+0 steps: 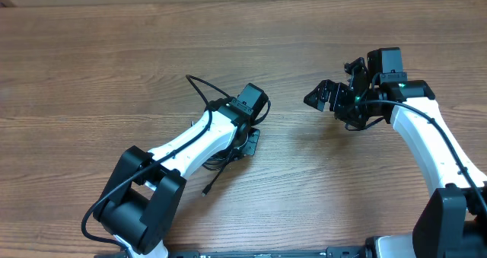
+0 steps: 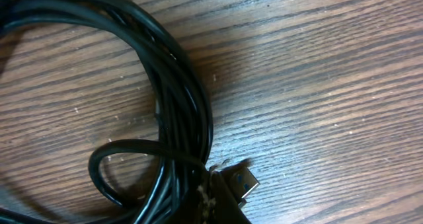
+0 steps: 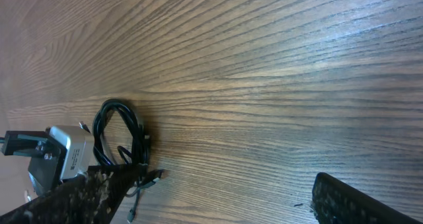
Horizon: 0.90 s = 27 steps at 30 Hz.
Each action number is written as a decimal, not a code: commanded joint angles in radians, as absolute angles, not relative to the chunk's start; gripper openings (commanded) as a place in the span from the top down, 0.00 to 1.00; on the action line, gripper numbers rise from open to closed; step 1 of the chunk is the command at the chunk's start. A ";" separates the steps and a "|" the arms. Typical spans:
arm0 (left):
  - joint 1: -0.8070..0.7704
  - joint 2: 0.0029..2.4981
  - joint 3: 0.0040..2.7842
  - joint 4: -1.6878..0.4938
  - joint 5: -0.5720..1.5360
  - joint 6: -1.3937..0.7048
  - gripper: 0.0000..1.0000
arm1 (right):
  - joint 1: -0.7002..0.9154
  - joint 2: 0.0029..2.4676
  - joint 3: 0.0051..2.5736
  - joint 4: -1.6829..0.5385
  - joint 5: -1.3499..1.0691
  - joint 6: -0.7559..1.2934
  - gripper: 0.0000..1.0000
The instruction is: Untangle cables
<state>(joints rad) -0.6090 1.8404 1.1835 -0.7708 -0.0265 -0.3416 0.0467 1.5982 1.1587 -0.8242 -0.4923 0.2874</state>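
Centrally, the left gripper [image 1: 247,142] sits closed, low over the coiled cables [image 2: 192,98] on the table [image 1: 91,68]; whether it pinches a strand cannot be told. A silver-tipped plug [image 2: 243,182] lies at the coil's edge. The right gripper [image 1: 323,97], wide open and empty, hangs well apart to the right.

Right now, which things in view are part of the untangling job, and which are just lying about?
Job:
- black cables, coiled in one bundle
- silver-tipped USB plug on one cable end
- loose cable tail trailing out of the bundle

Not the job:
- wooden table
- thicker black wiring fixed to the robot arms
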 commanded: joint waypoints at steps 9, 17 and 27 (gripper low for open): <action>-0.615 1.859 1.178 -0.914 0.001 -0.283 0.96 | 0.051 1.599 1.179 -0.822 -0.489 0.288 0.00; -0.616 1.859 1.178 -0.931 0.001 -0.246 0.95 | 0.051 1.599 1.179 -0.822 -0.489 0.288 0.00; -0.616 1.859 1.178 -0.798 0.045 -0.247 0.95 | 0.051 1.599 1.179 -0.821 -0.489 0.287 0.00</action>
<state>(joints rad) -0.6094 1.8423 1.1812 -0.8059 0.0219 -0.2661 0.0467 1.5982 1.1587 -0.8238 -0.4908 0.2878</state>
